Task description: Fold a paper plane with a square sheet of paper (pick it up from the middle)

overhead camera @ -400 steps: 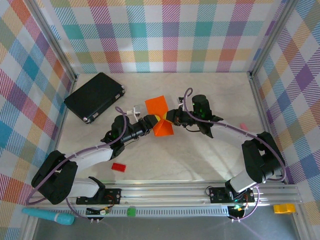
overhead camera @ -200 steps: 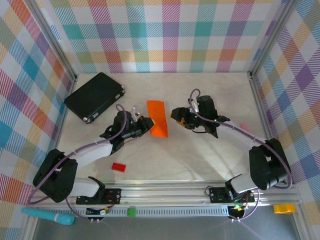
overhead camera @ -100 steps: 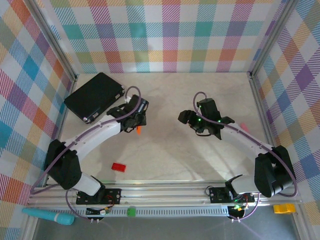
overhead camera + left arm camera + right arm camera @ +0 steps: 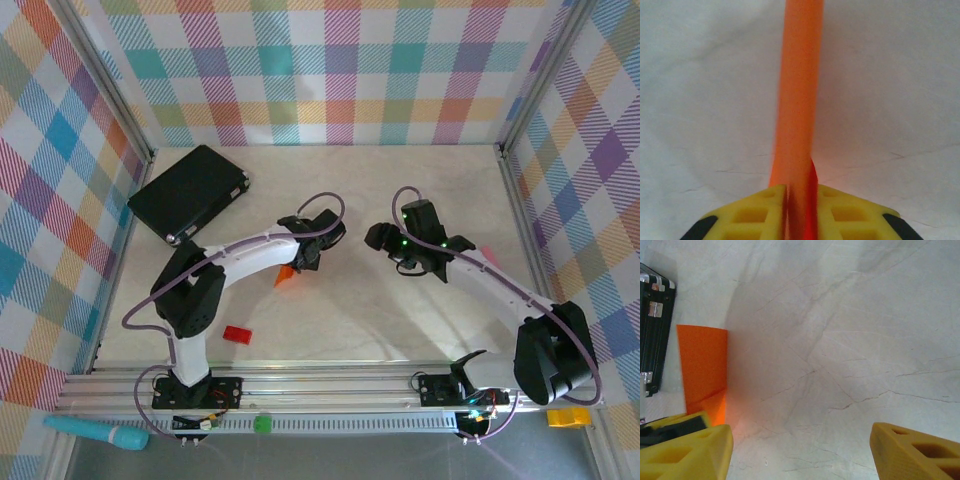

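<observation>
Pinching the folded bright orange paper sheet (image 4: 797, 90) edge-on over the pale marbled tabletop (image 4: 420, 190), the left gripper (image 4: 799, 205) holds firm, the right gripper (image 4: 800, 452) gapes empty nearby — creased already, folds probably remaining.

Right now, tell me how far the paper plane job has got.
Done: the orange paper is folded narrow, a crease showing in the right wrist view. In hand: the left gripper is shut on it, holding it edge-on over the table; the right gripper is open, apart from it. Left: probably final folds and setting it down; the finished shape cannot be judged.
</observation>
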Available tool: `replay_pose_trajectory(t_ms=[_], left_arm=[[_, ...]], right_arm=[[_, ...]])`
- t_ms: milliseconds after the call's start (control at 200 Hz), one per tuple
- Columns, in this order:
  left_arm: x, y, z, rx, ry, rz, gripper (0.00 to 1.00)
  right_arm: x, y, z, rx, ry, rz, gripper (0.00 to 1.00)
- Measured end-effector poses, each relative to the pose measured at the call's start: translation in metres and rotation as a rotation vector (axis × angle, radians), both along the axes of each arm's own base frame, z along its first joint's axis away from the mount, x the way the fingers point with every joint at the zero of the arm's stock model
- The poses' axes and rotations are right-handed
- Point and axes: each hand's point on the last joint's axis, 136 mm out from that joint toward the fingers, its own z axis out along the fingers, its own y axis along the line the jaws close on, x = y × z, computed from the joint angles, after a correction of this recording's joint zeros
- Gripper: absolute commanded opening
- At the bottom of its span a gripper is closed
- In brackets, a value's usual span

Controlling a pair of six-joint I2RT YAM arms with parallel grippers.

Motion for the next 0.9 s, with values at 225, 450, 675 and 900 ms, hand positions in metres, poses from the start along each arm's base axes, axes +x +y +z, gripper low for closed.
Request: replay_pose_trajectory(t_ms=[225,450,675,900], left_arm=[[-0.012,-0.044,-0.026,-0.29,0.103,-0.011,0.49],[-0.014,-0.032,-0.004,-0.557,0.096,0.055,0.68],[-0.001,0.023,0.062,-0.725,-0.104,0.17,0.81],[-0.018,0.082,0.049,-0.731,-0.15,0.326,0.91]], right_arm=[[-0.005,-0.006,0.0,-0.013,0.004,-0.012,0.72],[-0.004,0.006,-0.017,-0.02,0.07,0.037,0.54],[0.001,0.085,-0.027,-0.018,0.114,0.219,0.39],[-0.008,0.168,-0.05,-0.015,0.161,0.394,0.24]])
